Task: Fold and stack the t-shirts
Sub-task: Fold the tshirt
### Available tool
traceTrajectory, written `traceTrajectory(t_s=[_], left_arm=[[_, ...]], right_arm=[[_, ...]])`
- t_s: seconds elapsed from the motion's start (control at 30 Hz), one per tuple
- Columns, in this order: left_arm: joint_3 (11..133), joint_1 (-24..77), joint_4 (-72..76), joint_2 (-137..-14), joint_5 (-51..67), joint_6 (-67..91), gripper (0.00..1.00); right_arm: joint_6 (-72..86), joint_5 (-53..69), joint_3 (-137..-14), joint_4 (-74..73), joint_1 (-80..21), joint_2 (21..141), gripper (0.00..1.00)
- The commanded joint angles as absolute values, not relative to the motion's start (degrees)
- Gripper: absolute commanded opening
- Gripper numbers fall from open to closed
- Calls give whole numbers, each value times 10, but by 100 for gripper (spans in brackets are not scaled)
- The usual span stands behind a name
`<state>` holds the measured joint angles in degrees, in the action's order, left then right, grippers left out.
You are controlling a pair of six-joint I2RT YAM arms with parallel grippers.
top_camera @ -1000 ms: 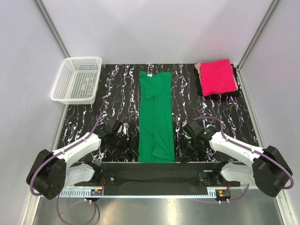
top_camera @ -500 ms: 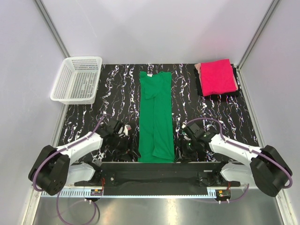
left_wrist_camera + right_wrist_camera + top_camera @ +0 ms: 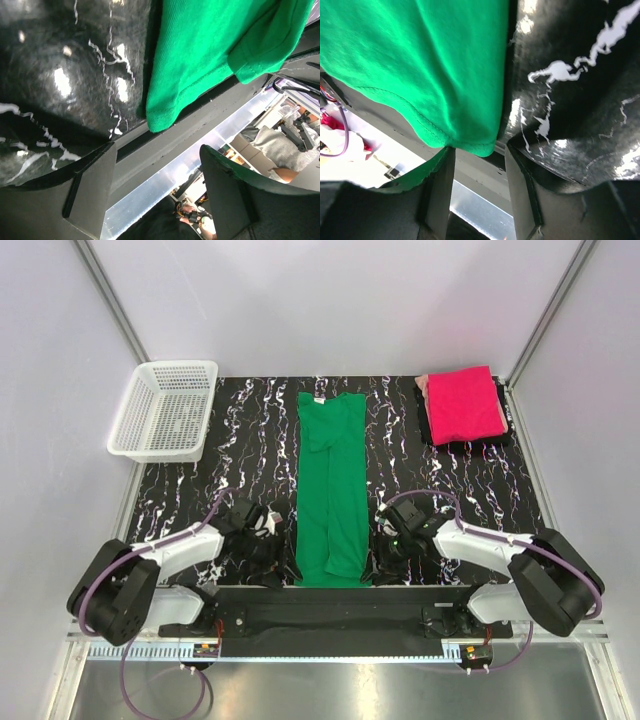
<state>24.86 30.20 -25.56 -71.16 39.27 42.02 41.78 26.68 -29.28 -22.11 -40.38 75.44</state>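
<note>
Top view: the green t-shirt [image 3: 333,490] lay mid-frame on the black marbled table [image 3: 450,490] as a long narrow strip, collar toward the top. The pink t-shirt [image 3: 463,403] sat folded at upper right on something dark. The left gripper [image 3: 275,558] and right gripper [image 3: 385,555] were down by the strip's two bottom corners. Looked to me like the step was grabbing the hem to fold it up toward the collar.

Left wrist view: fingers [image 3: 90,195] were wide apart with nothing between them, the stitched knit hem corner just beyond.

Right wrist view: fingers [image 3: 440,190] were parted too, empty, with the soft green corner right at the gap. Next I'd guess both pinch their corners together.
</note>
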Motion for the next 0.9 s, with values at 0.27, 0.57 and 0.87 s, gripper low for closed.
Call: traceTrajectory(t_s=[0.27,0.57,0.87], left_arm=[[254,312,-202,-748,432,417,71],[272,314,-200,-769,442,403,70],[280,314,-193,-797,442,393,69]], right_arm=[[418,268,-307,-200,-405,736,52],[414,277,-321,-242,-405,674,53],[392,266,-330,-232,-405,736,54]])
